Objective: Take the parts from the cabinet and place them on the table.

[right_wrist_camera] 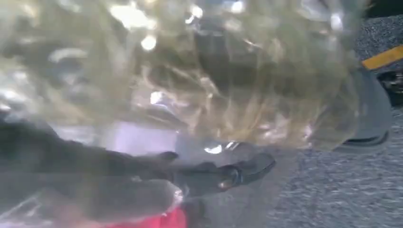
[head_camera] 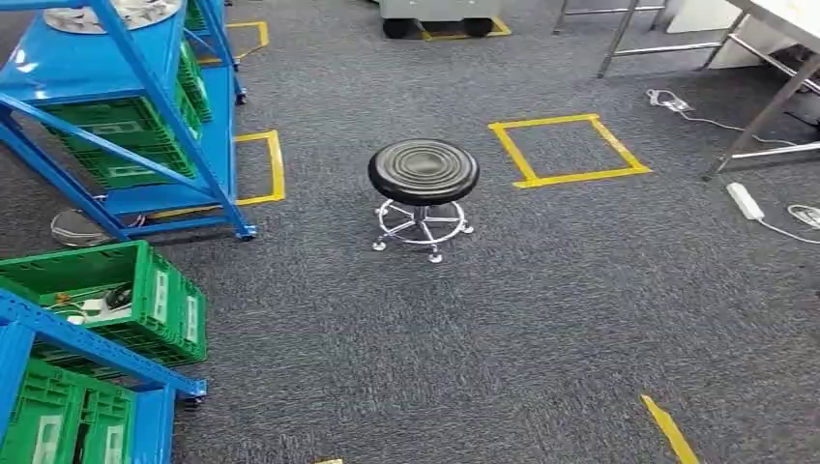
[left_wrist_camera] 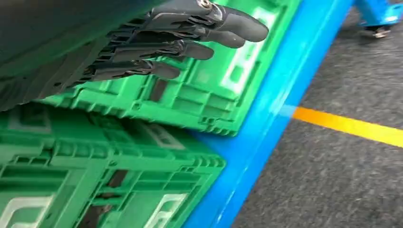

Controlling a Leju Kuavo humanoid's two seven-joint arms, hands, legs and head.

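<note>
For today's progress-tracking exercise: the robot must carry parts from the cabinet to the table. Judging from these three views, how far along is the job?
Done: a part seems already picked. The right hand grips a crinkled clear bag, contents blurred. In hand: the carry. The head view looks across carpet past a black stool, with the steel table far off. The left hand hangs free by the green crates. Left: reaching the table and setting the bag down.

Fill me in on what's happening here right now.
The robot stands on grey carpet between blue racks loaded with green crates, facing a black stool. Its right robot hand holds a crinkled clear plastic bag with a dark part inside. The left robot hand holds nothing, fingers extended beside a green crate. A steel table's legs show at far right; nothing has been placed there yet.
</note>
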